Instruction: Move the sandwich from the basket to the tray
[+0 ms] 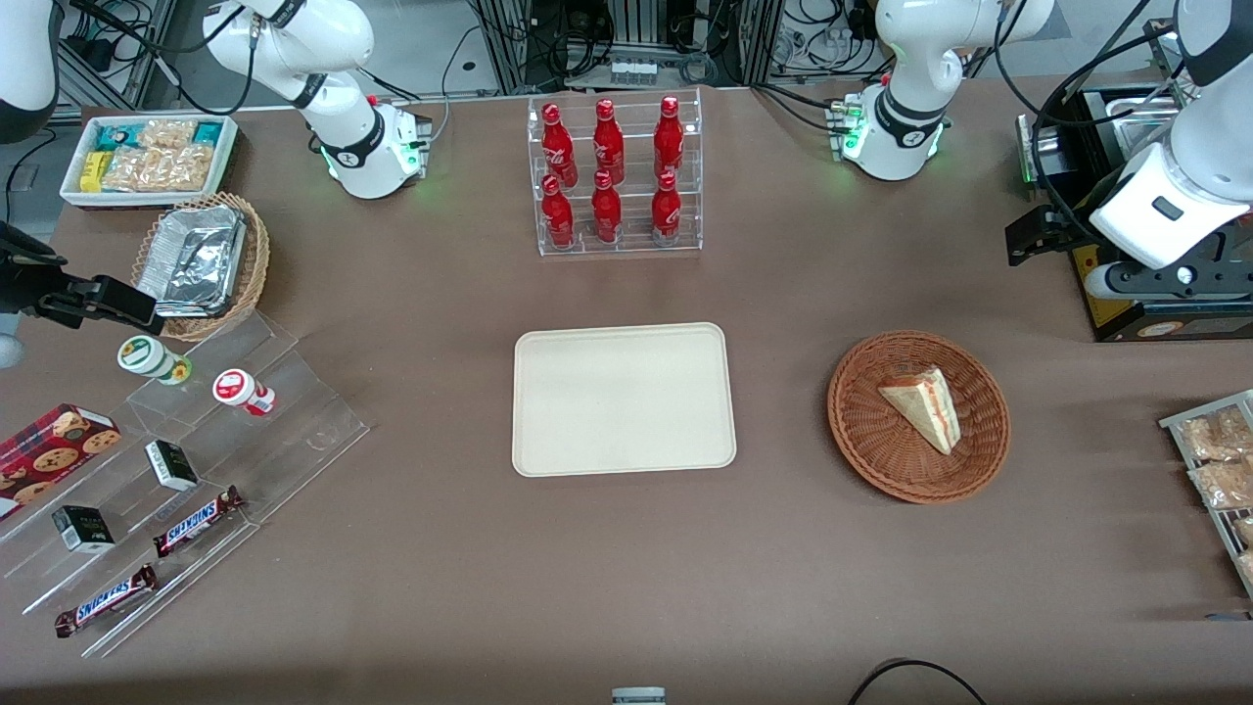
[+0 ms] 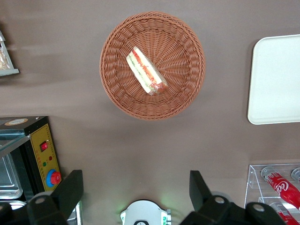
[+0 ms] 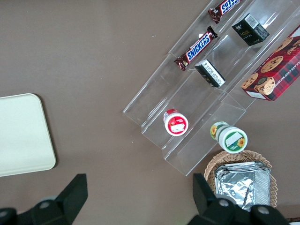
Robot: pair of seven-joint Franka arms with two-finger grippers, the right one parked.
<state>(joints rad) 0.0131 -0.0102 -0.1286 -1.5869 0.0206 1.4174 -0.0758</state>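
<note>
The sandwich [image 1: 925,403], a pale wrapped wedge with red and green filling along its edge, lies in the round reddish-brown wicker basket [image 1: 866,431]. Both show in the left wrist view, the sandwich [image 2: 146,70] in the basket [image 2: 185,93]. The cream tray [image 1: 624,399] lies bare on the table beside the basket, toward the parked arm's end; its edge shows in the wrist view [image 2: 276,79]. My left gripper [image 1: 1170,279] hangs high above the table, farther from the front camera than the basket and toward the working arm's end. In the wrist view the gripper [image 2: 135,187] is open and empty.
A clear rack of red bottles [image 1: 614,176] stands farther back than the tray. A black box with a yellow panel [image 1: 1126,294] sits under my gripper. A wire rack of snack packets [image 1: 1219,460] lies at the working arm's end. Stepped acrylic shelves with snacks [image 1: 196,490] stand at the parked arm's end.
</note>
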